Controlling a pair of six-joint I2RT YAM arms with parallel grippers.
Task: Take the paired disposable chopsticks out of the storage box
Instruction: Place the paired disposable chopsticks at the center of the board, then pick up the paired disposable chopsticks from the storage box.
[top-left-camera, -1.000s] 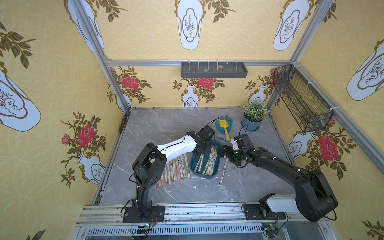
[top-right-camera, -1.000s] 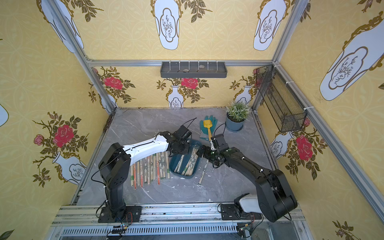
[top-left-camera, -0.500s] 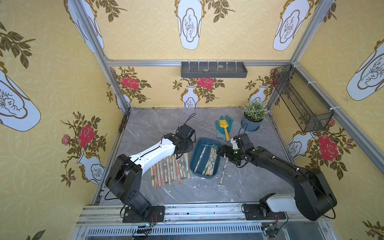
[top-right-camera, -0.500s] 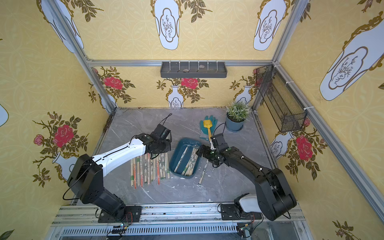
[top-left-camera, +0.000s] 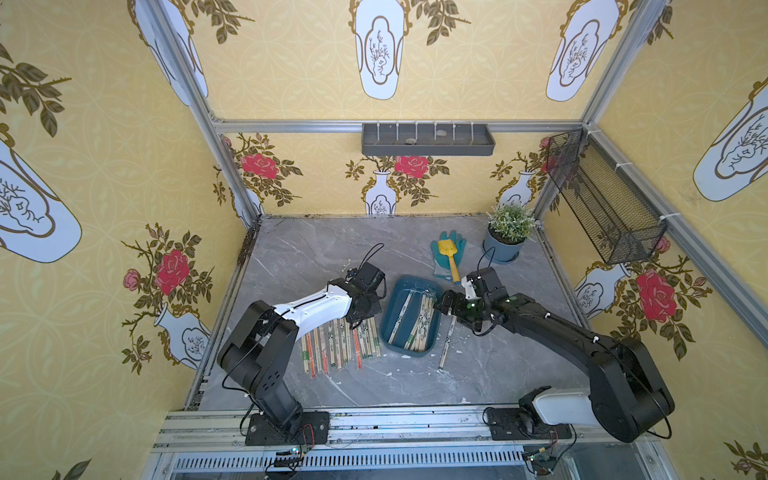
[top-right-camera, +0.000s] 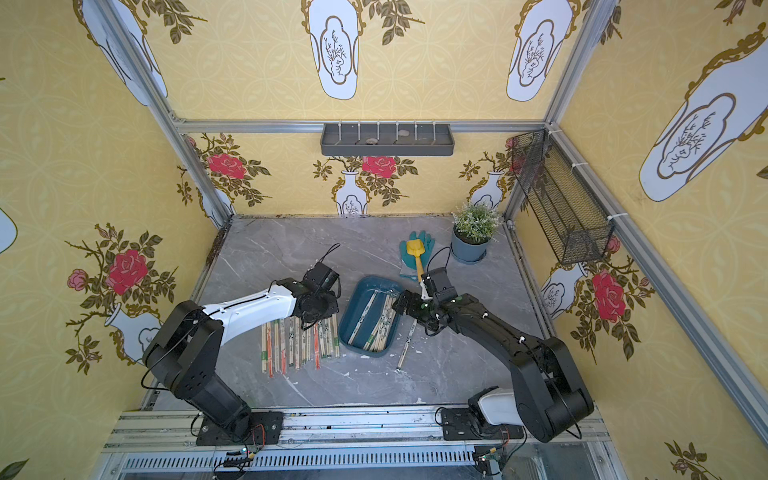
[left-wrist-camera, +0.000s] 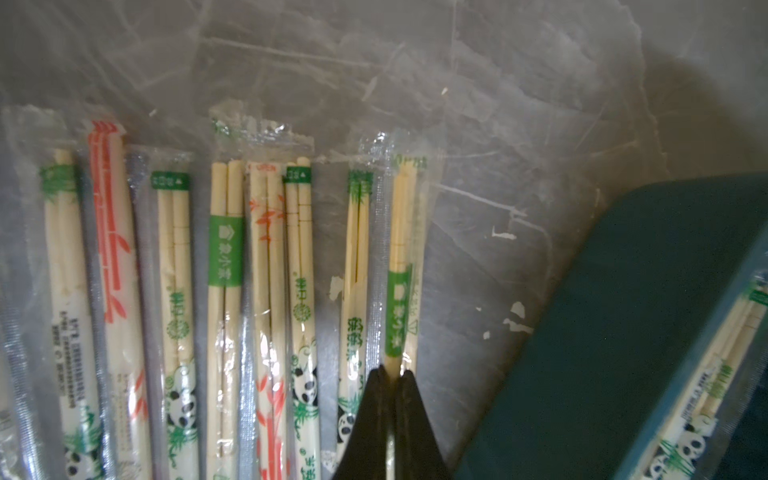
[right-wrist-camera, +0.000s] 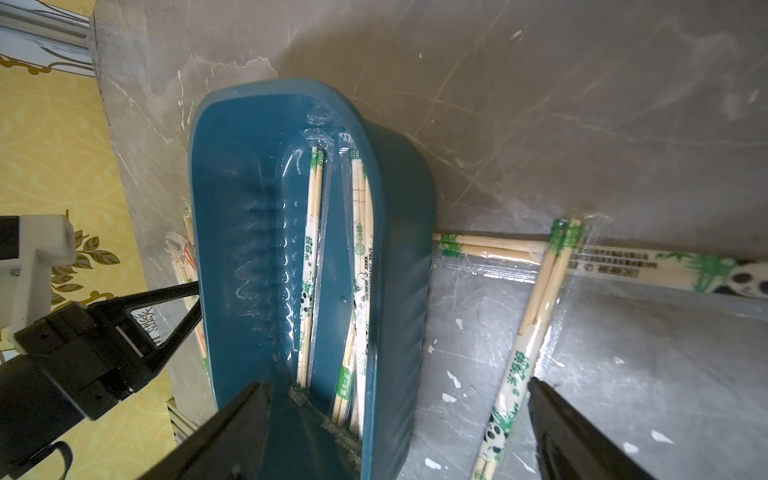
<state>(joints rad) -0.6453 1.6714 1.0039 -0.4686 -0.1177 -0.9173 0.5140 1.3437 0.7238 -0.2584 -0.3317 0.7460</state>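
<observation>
in the storage box (right-wrist-camera: 249, 208) lie chopsticks (right-wrist-camera: 314, 232) (wrapped).

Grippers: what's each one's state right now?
Left gripper: shut on a wrapped chopstick pair.
Right gripper: open, empty, straddling the storage box wall.

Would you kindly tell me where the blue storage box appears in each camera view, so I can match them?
A top view: the box, just below picture centre.
A top view: the box, same spot.
Left wrist: the picture's lower right corner.
Right wrist: picture centre, running top to bottom.
Shared landmark: the wrapped chopsticks lying inside it.
</observation>
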